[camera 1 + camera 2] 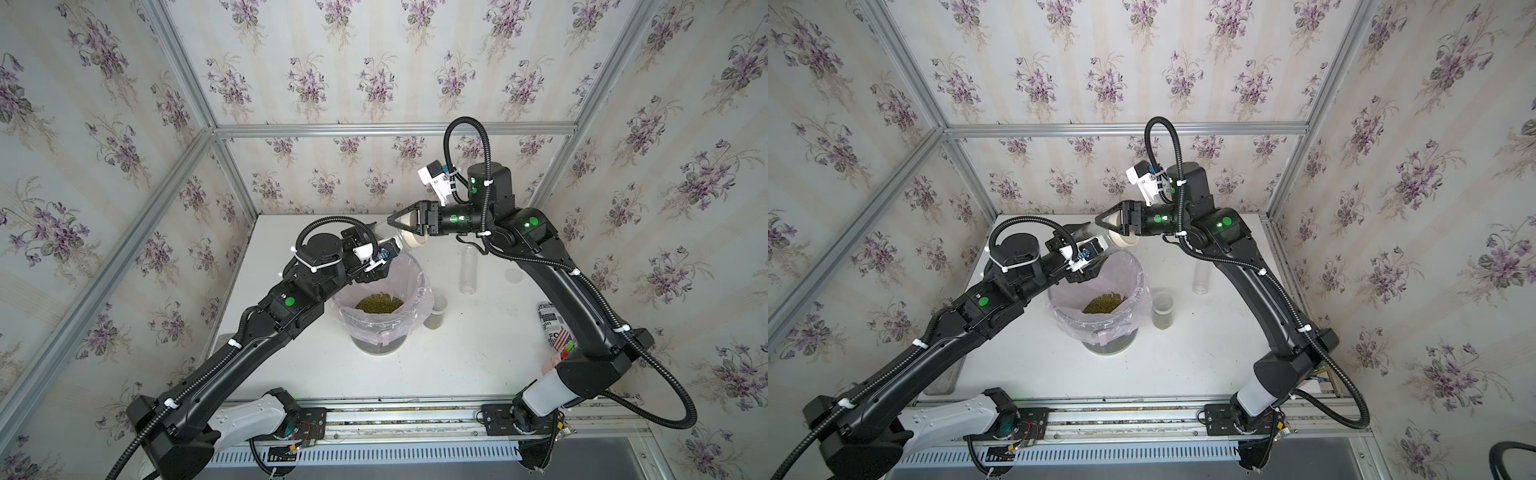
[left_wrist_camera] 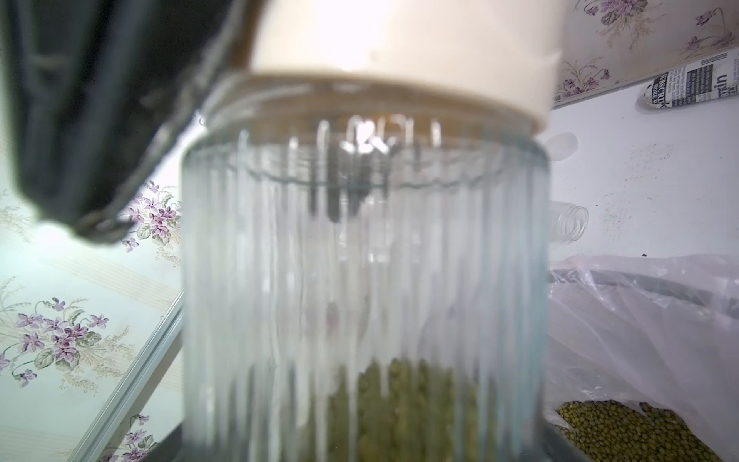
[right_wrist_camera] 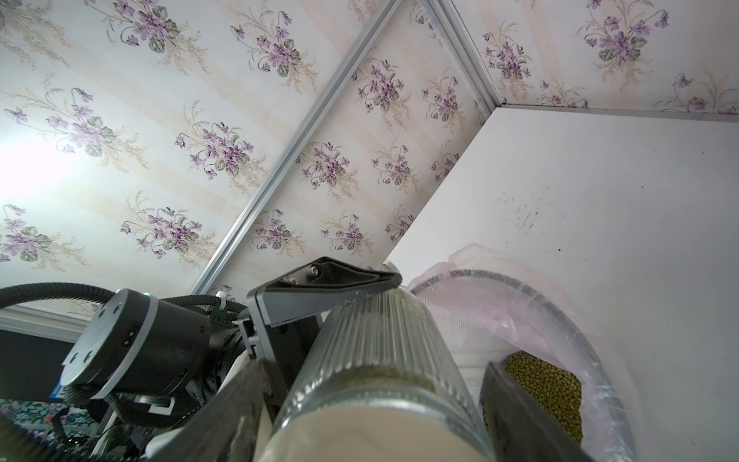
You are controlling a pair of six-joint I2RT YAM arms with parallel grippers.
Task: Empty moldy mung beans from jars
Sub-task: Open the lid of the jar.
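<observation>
Tall jar and short jar look emptied — mung beans heaped in bin. Ribbed jar lidded, beans inside — left fingers pinch its body, right fingers clamp lid.

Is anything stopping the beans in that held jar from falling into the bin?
Yes: the cream lid is still on the ribbed jar, gripped by the right pincer. The left pincer holds the jar tilted near the bag-lined bin's rim; nothing else visible blocks the mung beans.
</observation>
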